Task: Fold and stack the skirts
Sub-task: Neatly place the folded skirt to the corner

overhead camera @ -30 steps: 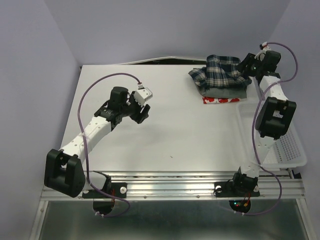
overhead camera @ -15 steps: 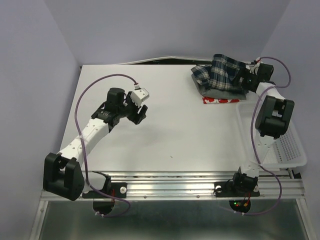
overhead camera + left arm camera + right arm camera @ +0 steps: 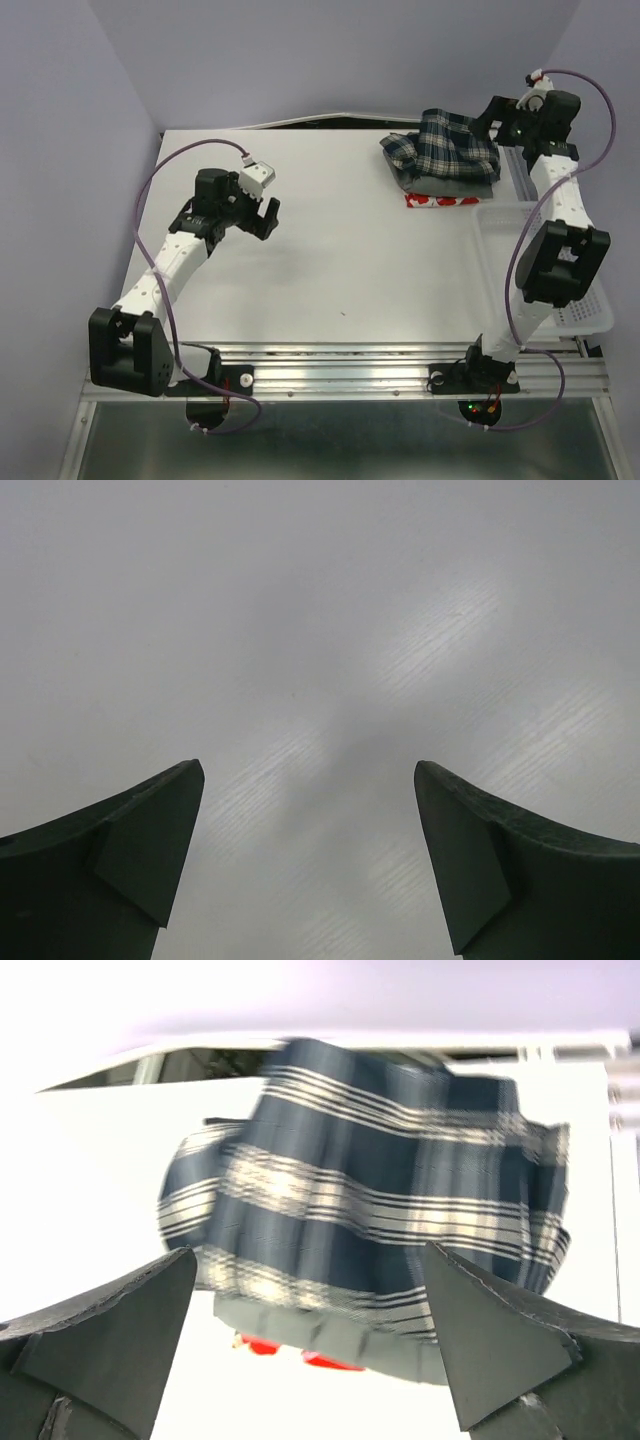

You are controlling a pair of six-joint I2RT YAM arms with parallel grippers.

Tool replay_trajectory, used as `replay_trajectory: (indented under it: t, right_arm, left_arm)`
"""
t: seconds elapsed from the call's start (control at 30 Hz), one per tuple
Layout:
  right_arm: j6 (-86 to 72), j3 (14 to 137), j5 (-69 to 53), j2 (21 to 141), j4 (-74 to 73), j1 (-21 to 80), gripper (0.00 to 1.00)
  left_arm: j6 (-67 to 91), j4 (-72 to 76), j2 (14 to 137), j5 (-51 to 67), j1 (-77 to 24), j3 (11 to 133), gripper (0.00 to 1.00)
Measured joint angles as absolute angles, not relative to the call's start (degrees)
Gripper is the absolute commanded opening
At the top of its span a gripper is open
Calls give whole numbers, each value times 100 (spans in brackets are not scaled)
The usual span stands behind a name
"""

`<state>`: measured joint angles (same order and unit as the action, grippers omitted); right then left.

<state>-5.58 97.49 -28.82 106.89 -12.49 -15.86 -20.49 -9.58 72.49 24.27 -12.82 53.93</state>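
Three soft skirts lie piled in the upper right of the overhead view. A rumpled plaid skirt of navy, green and white checks is heaped on top, with a plain grey skirt lying flatter beneath it. A white skirt with red blotches shows only as a thin strip at the pile's lower edge. The table is smooth, matt white, and a white plastic mesh basket with a gridded floor sits along its right side. The right gripper, dark with wedge-shaped fingers, hangs just right of the pile, jaws spread wide and grasping nothing; its wrist view shows the plaid cloth beyond the gap. The left gripper, left of centre, is likewise splayed wide over bare tabletop and holds nothing.
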Motion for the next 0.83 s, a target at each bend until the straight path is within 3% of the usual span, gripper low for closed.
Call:
replay_trajectory:
  t: [0.17, 0.33, 0.43, 0.57, 0.83]
  right_arm:
    - [-64, 9035, -3055, 9642, -1452, -1066, 100]
    - [346, 7131, -3024, 8621, -1549, 386, 100]
    - [486, 6108, -2980, 8547, -1592, 1302, 100]
    - [558, 5236, -2742, 8547, -1671, 1793, 100]
    - [578, 4875, -2390, 8530, -1339, 2180, 100]
  left_arm:
    - [-1857, -943, 7485, 2119, -1144, 5701, 99]
    - [-1721, -926, 7559, 2018, -1103, 5734, 99]
    - [-1656, -897, 7570, 1988, -1103, 5693, 99]
    - [-1634, -832, 7568, 1900, -1100, 5437, 99]
    - [-1758, -805, 7363, 1647, -1100, 4681, 99]
